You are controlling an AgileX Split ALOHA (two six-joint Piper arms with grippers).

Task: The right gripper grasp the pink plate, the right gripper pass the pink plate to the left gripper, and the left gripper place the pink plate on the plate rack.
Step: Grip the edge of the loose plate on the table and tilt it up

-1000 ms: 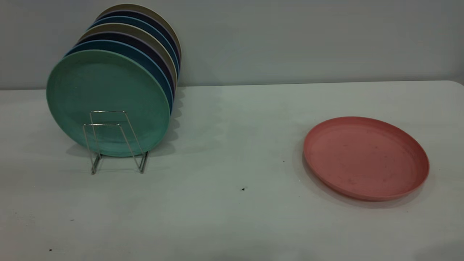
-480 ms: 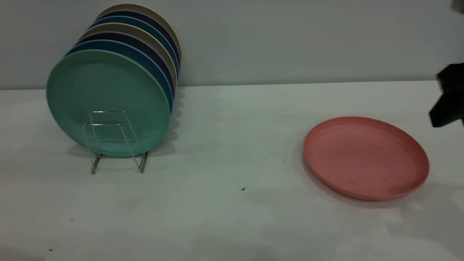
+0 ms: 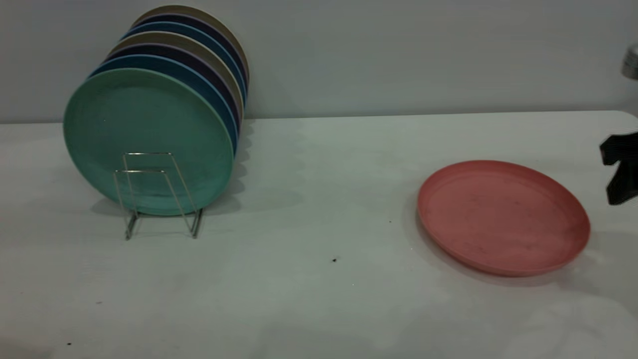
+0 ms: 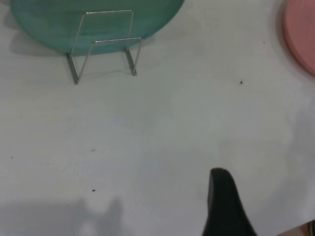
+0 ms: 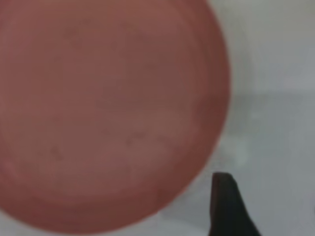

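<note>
The pink plate (image 3: 503, 217) lies flat on the white table at the right. It fills most of the right wrist view (image 5: 108, 108), and its edge shows in the left wrist view (image 4: 301, 39). My right gripper (image 3: 620, 169) shows as a black shape at the right edge, just right of the plate and above the table, touching nothing. In its own view (image 5: 226, 209) it sits beside the plate's rim. The plate rack (image 3: 159, 194) stands at the left and also shows in the left wrist view (image 4: 103, 49). My left gripper (image 4: 224, 209) is over bare table in front of the rack.
Several plates stand upright in the rack, with a teal-green plate (image 3: 149, 139) in front. Two wire loops at the rack's front end have no plate between them. A wall runs behind the table. A silver cylinder (image 3: 631, 62) shows at the right edge.
My right gripper came into the exterior view from the right edge, then dropped lower beside the pink plate. The plate and rack have not moved.
</note>
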